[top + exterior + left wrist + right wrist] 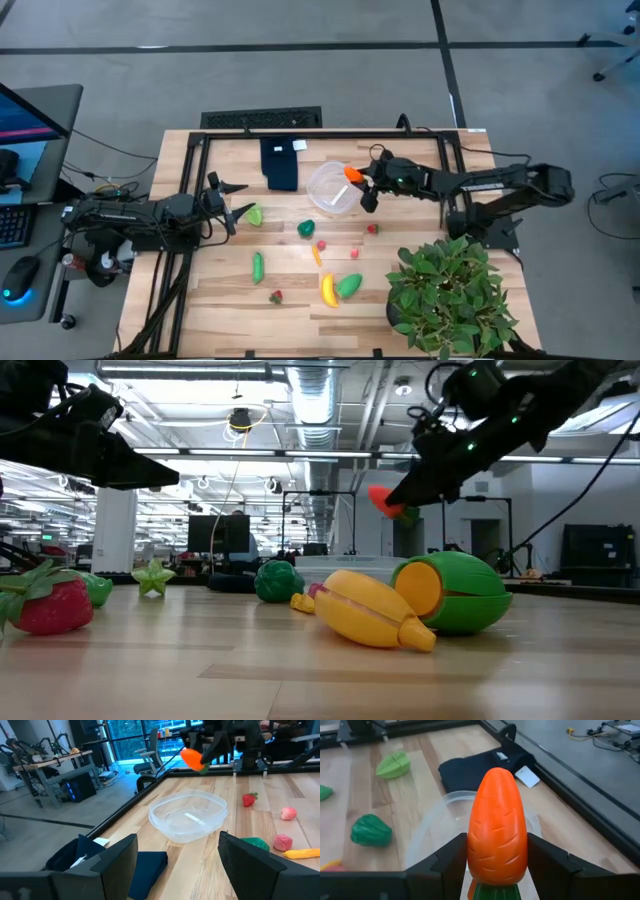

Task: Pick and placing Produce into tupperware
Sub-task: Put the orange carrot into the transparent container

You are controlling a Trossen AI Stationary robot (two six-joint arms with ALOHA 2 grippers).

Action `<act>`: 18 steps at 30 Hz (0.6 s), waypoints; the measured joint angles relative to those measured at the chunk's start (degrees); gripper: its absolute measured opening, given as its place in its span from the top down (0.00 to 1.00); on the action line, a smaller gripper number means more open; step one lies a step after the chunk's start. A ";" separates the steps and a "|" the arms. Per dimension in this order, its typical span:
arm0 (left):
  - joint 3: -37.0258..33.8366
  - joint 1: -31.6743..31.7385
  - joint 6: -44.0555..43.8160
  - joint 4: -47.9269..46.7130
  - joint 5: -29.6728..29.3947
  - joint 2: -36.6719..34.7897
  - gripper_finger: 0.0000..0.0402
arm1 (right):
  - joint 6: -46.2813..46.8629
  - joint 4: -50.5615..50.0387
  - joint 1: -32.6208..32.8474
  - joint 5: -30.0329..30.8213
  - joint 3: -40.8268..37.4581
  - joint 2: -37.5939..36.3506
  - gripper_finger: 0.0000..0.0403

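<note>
My right gripper (360, 184) is shut on an orange toy carrot (497, 830) and holds it above the right rim of the clear round tupperware (331, 188); the carrot also shows in the left wrist view (192, 758). My left gripper (232, 202) is open and empty, above the table left of the tupperware. The other produce lies on the table: a light green piece (255, 214), a dark green piece (306, 229), a green pod (257, 266), a yellow banana (327, 290), a green piece (349, 285) and small red strawberries (372, 229). My right gripper pinches the carrot between its two fingers (451, 857) on the two sides of its thick end (496, 870), by the green top. The carrot lies along the fingers, its tip pointing forward past them. It is lifted clear, above the tupperware's rim.
A dark blue folded cloth (280, 162) lies at the far edge, just left of the tupperware. A big leafy potted plant (447, 292) stands at the near right corner. A black frame (190, 190) runs around the table's edge. Bare wood lies between the scattered produce.
</note>
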 joint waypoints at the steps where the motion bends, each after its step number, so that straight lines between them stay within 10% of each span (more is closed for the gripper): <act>1: 0.00 0.00 0.02 0.00 0.00 0.00 0.34 | -0.02 1.62 -0.36 -0.77 0.00 1.29 0.53; 18: 0.00 0.00 0.11 0.00 0.00 0.00 0.34 | 0.05 21.36 -4.68 -7.09 -0.04 16.29 0.53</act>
